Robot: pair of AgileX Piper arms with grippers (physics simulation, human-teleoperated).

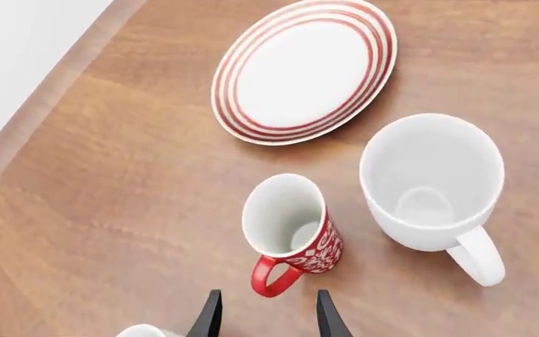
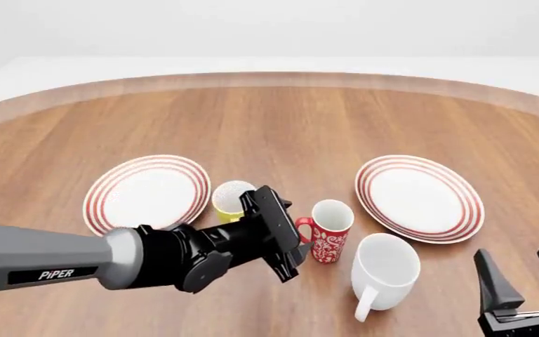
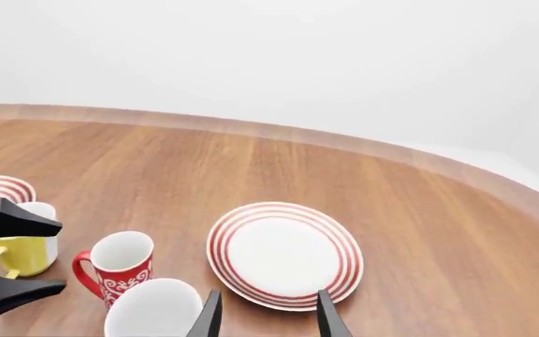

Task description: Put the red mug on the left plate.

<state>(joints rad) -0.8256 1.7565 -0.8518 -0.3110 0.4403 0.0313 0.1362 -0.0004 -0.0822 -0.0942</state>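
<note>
Centre of the front frame, the red mug stands upright on the wooden table — the left gripper spread open just beside its handle — the left plate lying at centre-left.

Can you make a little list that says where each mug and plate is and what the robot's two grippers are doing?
red mug: upright on the table, between the plates, handle toward the left gripper
yellow mug: beside the left plate, partly hidden by the left arm
white mug: upright, near the red mug, in front of the right plate
left plate: nothing on it
right plate: nothing on it
left gripper: open, near the red mug's handle, not holding it
right gripper: open, holding nothing
</note>
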